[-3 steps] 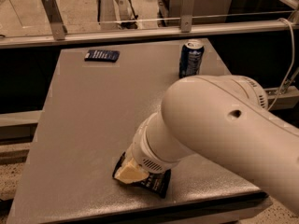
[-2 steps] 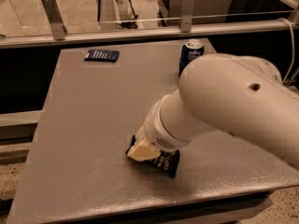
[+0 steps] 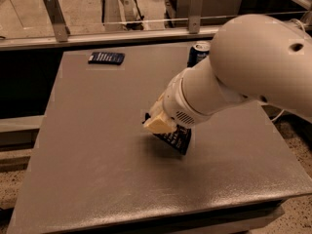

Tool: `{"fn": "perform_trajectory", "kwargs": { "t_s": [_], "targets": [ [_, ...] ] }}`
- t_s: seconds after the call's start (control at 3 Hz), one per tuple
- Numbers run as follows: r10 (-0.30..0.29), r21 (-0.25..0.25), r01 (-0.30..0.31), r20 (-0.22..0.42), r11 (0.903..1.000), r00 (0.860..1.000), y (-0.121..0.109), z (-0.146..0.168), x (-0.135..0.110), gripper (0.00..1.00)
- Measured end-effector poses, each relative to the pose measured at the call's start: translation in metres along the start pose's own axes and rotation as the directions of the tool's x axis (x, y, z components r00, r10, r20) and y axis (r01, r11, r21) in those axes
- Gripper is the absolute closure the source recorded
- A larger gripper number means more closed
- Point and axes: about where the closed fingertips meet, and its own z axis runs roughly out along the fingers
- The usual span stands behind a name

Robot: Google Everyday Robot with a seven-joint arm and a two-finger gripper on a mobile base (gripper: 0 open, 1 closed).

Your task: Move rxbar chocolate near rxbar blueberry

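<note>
The white arm (image 3: 253,67) comes in from the right. Its thick rounded shell fills the upper right of the view, and its narrower wrist section slopes down and to the left towards the middle of the table (image 3: 97,169). At the end of the wrist the gripper (image 3: 157,124) points down and left, low over the middle of the tabletop, with a cream-coloured finger (image 3: 155,126) showing at its tip. The claw is clamped on the upper left end of the rxbar chocolate (image 3: 174,138). The black bar hangs tilted from the claw. Its free end slants down to the right, and a shadow lies on the grey surface beneath it. I cannot tell whether that lower end touches the table.

There is one table, grey and roughly square, taking up most of the scene. Along its far edge runs one rail (image 3: 122,33) with two upright metal posts, one at the far left (image 3: 54,16) and one right of centre (image 3: 196,8).

One blue drink can (image 3: 197,54) stands upright on the far right part of the table, partly hidden behind the arm.

There are two snack bars. The black one is in the claw at mid-table. The rxbar blueberry (image 3: 106,58) lies flat near the far left corner, well apart from the black bar and from the can.
</note>
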Motion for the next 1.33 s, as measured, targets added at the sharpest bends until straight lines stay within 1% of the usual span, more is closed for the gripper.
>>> {"fn": "perform_trajectory", "kwargs": {
  "t_s": [0.33, 0.67, 1.0, 1.33],
  "targets": [
    [0.007, 0.018, -0.007, 0.019, 0.9998, 1.000, -0.001, 0.003, -0.004, 1.00],
    [-0.006, 0.030, 0.003, 0.076, 0.9995, 0.997, -0.012, 0.024, -0.024, 1.00],
    [-0.026, 0.052, 0.018, 0.155, 0.9985, 0.988, -0.037, 0.054, -0.055, 1.00],
    [-0.042, 0.068, 0.027, 0.226, 0.9973, 0.973, -0.067, 0.093, -0.087, 1.00]
  ]
}}
